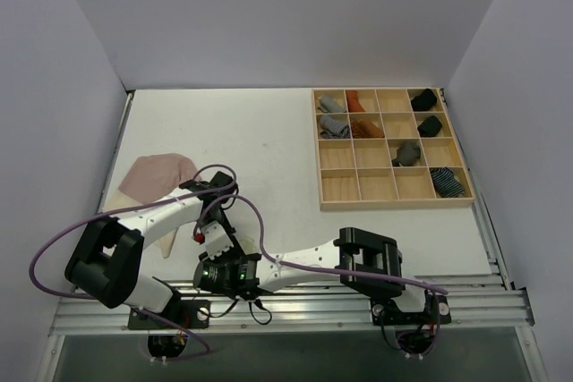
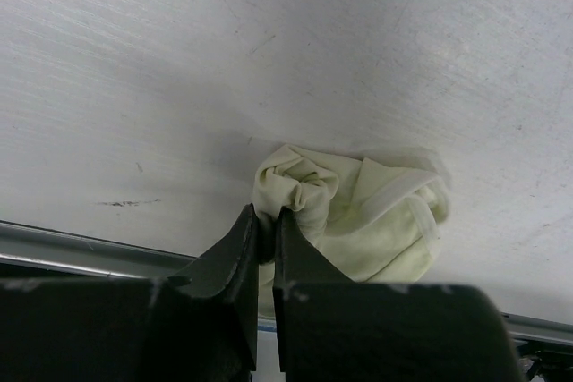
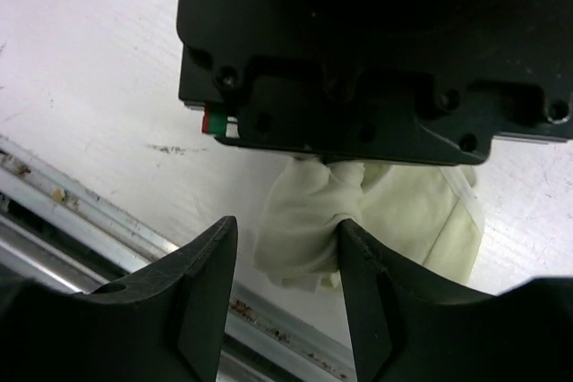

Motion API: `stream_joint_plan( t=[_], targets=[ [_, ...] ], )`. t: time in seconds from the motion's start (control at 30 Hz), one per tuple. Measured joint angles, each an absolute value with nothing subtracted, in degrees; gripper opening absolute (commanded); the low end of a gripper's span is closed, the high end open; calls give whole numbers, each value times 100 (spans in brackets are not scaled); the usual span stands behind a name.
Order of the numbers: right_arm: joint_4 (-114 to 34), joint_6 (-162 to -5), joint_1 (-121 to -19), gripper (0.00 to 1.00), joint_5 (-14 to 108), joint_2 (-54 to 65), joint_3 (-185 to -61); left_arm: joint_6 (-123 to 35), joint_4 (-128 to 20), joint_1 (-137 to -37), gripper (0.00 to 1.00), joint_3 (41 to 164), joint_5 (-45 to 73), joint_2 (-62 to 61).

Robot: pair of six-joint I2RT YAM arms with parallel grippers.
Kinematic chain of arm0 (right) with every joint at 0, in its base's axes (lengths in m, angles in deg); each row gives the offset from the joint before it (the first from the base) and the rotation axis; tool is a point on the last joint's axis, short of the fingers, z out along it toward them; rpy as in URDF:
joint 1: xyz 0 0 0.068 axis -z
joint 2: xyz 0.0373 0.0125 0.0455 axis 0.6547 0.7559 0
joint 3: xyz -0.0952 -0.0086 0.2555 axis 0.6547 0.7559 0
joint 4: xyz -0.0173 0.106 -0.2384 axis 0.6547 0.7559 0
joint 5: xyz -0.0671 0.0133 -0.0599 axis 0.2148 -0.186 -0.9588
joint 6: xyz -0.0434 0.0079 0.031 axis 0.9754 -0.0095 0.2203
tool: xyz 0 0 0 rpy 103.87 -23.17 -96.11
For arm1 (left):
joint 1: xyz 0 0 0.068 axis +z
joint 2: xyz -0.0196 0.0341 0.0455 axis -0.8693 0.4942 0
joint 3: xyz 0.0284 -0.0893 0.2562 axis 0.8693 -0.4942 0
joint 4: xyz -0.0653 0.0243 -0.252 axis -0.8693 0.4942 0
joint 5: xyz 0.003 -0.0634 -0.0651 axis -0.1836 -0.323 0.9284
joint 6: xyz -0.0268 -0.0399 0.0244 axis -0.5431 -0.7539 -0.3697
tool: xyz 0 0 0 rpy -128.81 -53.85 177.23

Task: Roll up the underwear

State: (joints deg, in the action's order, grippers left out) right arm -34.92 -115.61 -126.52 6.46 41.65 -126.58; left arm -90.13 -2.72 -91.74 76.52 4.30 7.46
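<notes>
My left gripper (image 2: 266,221) is pinched nearly shut on a fold of the yellow-green brief (image 2: 367,221). The brief lies bunched in a loose roll on the table (image 2: 269,60), close to the metal rail (image 2: 81,248) at the near edge. My right gripper (image 3: 285,243) stands wide, with a lobe of the same cloth between its fingers, not squeezed. The pink brief (image 1: 158,174) lies flat, well apart at the left side of the table. I judge the yellow-green cloth to be light, limp and thin: it will likely sag, spring open when let go, and slide on the smooth top. The stitched hem looks the firmest part, but for rolling I would take the thick rolled end, several layers at once and deep between the fingers, so no single layer slips out
</notes>
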Motion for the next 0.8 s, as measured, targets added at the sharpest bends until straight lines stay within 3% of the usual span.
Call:
stream_joint_plan(
  t=[0.07, 0.17, 0.2, 0.27, 0.37, 0.4, 0.43, 0.53, 0.8],
  targets=[
    [-3332, -11583, -12652, 43, 542, 4302, -12825, -9028, -257, -9169, 2, 7667, 417, 764],
    [-3129, -11657, -12661, 23, 419, 4366, -12868, -9074, -209, -9167, 2, 7702, 419, 810],
    [-3096, -11703, -12661, 12, 395, 4368, -12857, -9092, -191, -9165, 2, 7715, 419, 823],
    [-3160, -11817, -12674, 7, 369, 4359, -12755, -9133, -156, -9134, 4, 7732, 432, 840],
    [-3673, -11966, -12702, 4, 319, 4145, -12261, -9146, -69, -8962, 17, 7761, 546, 838],
    [-3909, -12060, -12691, 4, 347, 4038, -12051, -9138, -8, -8859, 24, 7770, 614, 821],
    [-4193, -12151, -12670, 3, 397, 3922, -11778, -9122, 66, -8739, 37, 7774, 692, 783],
    [-5227, -12521, -12549, 2, 705, 3435, -10833, -8980, 294, -8214, 49, 7833, 647, 421],
    [-8224, -13450, -12073, 3, 1803, 2726, -8667, -8731, 7, -7775, 53, 7706, 780, -694]
  ],
)
